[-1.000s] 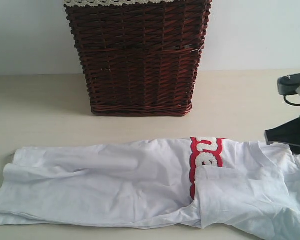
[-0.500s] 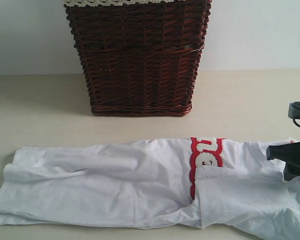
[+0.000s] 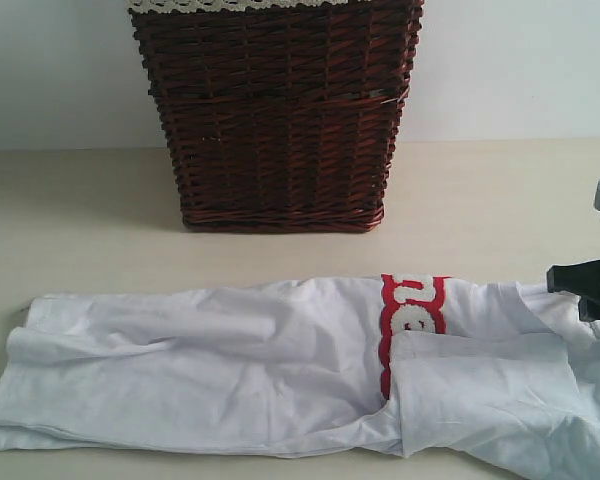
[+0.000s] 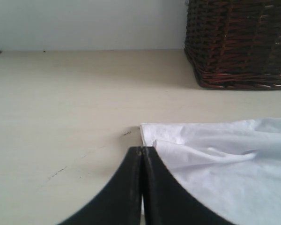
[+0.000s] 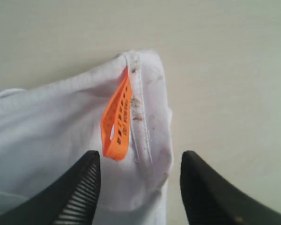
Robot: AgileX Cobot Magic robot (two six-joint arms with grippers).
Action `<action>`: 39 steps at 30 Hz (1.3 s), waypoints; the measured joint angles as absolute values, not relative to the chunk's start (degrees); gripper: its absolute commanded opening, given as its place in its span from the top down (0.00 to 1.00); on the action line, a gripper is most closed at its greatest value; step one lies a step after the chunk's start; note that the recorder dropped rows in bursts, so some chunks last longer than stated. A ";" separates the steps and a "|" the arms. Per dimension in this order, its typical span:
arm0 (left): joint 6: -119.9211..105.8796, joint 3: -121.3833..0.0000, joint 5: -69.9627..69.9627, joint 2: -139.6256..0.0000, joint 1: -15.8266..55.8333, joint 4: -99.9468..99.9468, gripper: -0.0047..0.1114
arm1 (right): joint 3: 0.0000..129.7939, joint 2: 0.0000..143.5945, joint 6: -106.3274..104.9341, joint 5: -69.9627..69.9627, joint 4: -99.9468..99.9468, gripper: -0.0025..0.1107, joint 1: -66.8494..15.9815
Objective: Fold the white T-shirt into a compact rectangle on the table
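Table [image 3: 80, 200] is being used for the collar-end fold: shirt [image 3: 230, 360] collar [image 5: 147, 93] is being straddled by the spread right gripper [image 5: 139, 159], awaiting closure; left gripper [image 4: 143, 152] is being shown pressed together.

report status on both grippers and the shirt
left gripper shut above the table, holding nothing. right gripper open over orange tag. shirt partly folded, flat on table. basket behind, not in the way.
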State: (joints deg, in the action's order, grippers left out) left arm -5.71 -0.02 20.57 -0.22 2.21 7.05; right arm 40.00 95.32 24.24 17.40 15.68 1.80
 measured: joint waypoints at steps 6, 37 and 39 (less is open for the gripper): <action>-5.71 -0.02 20.57 -0.22 2.21 7.05 0.96 | 40.00 95.57 25.21 17.78 15.55 0.36 1.80; -5.71 -0.02 20.57 -0.22 2.21 7.05 0.96 | 50.94 103.94 10.14 42.15 1.38 0.27 1.89; -5.71 -0.02 20.57 -0.22 2.21 7.05 0.96 | 50.94 105.14 11.80 42.38 2.46 0.27 1.89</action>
State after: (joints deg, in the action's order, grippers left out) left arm -5.71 -0.02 20.57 -0.22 2.21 7.05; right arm 50.94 105.14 11.80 42.38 2.46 1.89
